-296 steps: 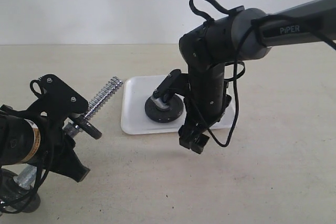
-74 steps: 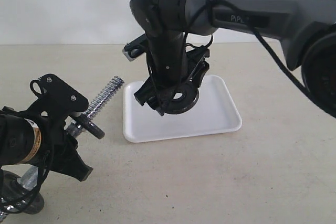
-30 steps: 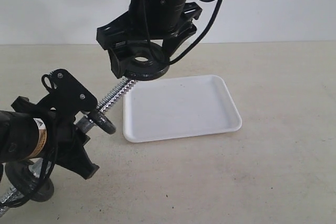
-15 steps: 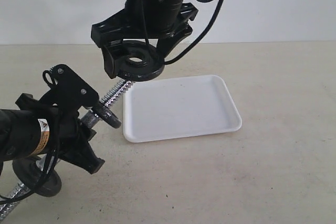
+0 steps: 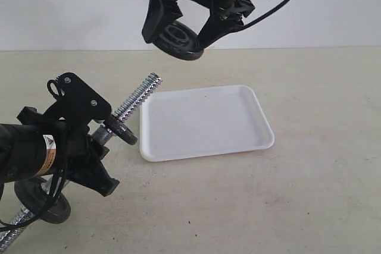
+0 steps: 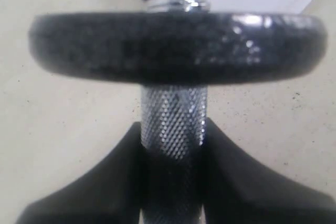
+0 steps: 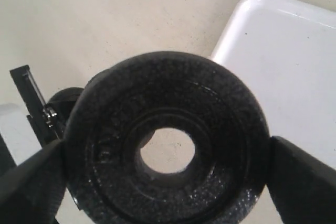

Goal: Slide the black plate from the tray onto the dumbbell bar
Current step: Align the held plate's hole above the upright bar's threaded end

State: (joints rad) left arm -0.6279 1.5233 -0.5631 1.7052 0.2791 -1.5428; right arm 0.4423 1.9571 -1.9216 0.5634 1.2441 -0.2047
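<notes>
The black plate (image 5: 178, 38) hangs high above the table, tilted on edge and held across its rim, with my right gripper (image 5: 182, 33) shut on it. In the right wrist view the plate (image 7: 210, 129) fills the space between the two fingers (image 7: 302, 177), and table shows through its hole. The dumbbell bar (image 5: 138, 98) slants up to the right, its threaded tip below and left of the plate, not touching it. My left gripper (image 5: 95, 141) is shut on the bar's knurled middle (image 6: 173, 124). The white tray (image 5: 202, 124) lies flat with nothing on it.
Another black disc (image 5: 122, 132) (image 6: 178, 45) sits on the bar just above my left gripper. A further disc (image 5: 43, 201) is on the bar's low end near the table at the front left. The tray's corner (image 7: 283, 61) lies under the right gripper.
The right gripper has risen and moved right with the plate, tipping it from nearly flat to on edge. The bar's threaded tip now shows below it. The left arm has stayed put.
</notes>
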